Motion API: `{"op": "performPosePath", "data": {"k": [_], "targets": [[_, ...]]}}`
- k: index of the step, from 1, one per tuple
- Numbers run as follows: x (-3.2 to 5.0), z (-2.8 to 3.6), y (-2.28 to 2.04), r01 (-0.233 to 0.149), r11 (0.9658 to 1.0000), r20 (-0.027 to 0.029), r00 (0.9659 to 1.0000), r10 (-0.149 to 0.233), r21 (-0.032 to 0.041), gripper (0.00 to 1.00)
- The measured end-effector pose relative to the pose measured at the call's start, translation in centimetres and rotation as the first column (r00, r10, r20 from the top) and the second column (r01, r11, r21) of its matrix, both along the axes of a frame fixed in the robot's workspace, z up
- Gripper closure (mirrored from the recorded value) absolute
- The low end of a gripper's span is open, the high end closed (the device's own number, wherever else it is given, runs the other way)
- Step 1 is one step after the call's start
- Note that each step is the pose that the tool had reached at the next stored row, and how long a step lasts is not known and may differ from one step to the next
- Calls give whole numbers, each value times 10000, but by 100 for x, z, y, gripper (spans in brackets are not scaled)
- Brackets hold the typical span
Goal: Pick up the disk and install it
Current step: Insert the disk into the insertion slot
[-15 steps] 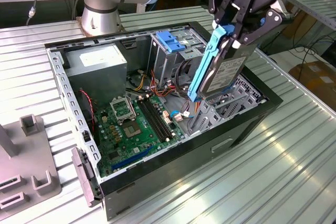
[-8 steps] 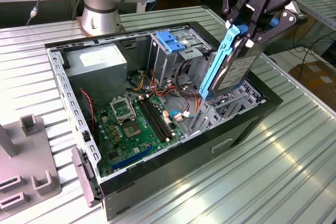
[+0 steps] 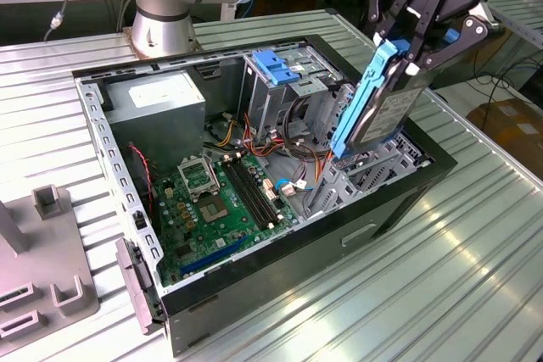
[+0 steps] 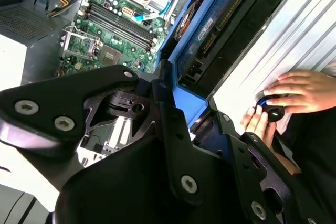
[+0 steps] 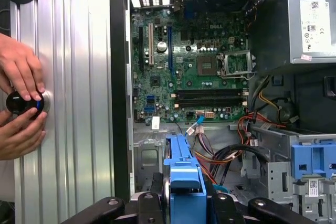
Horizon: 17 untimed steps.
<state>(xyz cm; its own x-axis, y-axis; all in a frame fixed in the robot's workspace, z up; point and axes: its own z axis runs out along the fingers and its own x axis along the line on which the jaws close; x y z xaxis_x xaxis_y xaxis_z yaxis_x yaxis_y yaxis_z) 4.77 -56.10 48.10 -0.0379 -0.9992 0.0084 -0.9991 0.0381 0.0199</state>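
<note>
- One disk [image 3: 386,112].
- One gripper [image 3: 422,50] (clamped on that disk).
- One open computer case [image 3: 280,281], holding one motherboard [image 5: 194,77] and one grey power-supply box [image 3: 157,103].
- One blue latch [image 3: 276,67] on the drive cage.
- Two hands [image 5: 20,72], around one black knob [image 5: 21,102].
- One grey fixture [image 3: 42,273] on the table.

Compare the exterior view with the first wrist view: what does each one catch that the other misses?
Exterior view: the gripper clamping the disk tilted above the open case, plus the arm's base. First wrist view: a person's hands on a black knob beside the case. Both: the motherboard, the grey power supply and the disk's blue carrier.
</note>
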Motion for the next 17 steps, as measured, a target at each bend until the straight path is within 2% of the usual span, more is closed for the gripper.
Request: {"op": "performPosePath", "data": {"k": [4,5,6,7,10,17], "targets": [[18,-11,0,-8,10000,95,10000,8,1,63],[20,-13,0,-13,10000,131,9999,13,1,63],[22,-21,0,-18,10000,212,9998,18,1,63],[23,-30,0,-43,10000,253,9997,43,0,63],[45,-92,0,-336,9994,256,9991,335,0,63],[109,-154,-1,-354,9994,256,9990,354,-1,63]]}}
